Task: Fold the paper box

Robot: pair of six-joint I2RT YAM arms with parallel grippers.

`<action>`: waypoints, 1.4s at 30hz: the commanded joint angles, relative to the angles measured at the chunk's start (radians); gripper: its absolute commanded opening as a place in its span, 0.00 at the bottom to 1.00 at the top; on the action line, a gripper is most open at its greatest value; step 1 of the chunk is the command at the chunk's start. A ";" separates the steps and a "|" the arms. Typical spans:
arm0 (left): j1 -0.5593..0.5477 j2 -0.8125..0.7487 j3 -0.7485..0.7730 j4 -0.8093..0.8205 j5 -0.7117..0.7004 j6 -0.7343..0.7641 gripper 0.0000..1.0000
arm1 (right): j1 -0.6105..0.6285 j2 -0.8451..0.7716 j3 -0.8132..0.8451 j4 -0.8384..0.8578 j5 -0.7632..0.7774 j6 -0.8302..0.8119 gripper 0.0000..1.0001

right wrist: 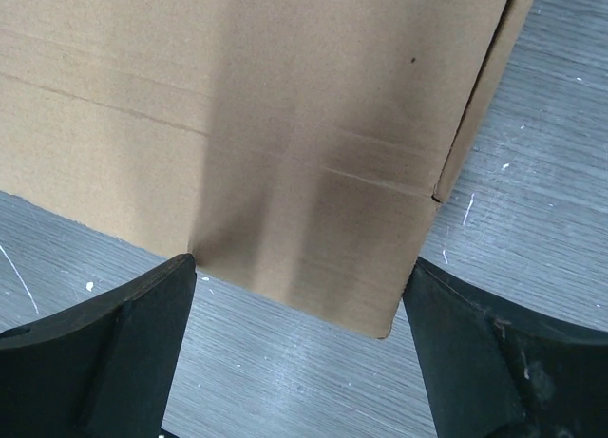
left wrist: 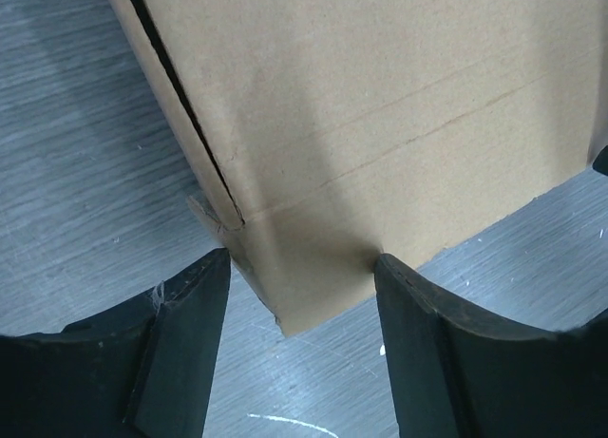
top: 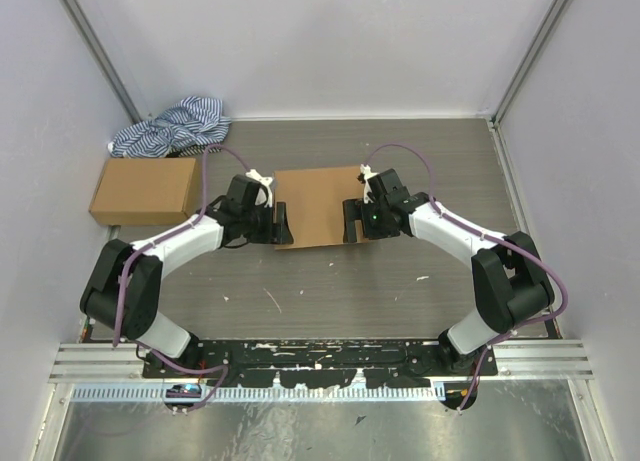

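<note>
Top external: paper box [top: 315, 203] flat, fingers apart

It lies between the left gripper [top: 281, 224] and right gripper [top: 350, 221] — a near corner sits inside each pair of spread, unclamped fingers. Probably light and stiff, bending only at creases — pinch a flap edge.

A brown carton [top: 145, 190] lies at the table's [top: 330, 291] left edge, striped cloth [top: 172, 127] bunched just behind it.

3 pale walls [top: 330, 41] enclose a grey wood-grain table [top: 400, 281] (scuffed with white flecks).
</note>
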 commanded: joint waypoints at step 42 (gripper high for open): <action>-0.004 0.042 0.053 -0.079 0.084 -0.013 0.60 | 0.004 -0.025 0.009 0.011 0.041 -0.007 0.90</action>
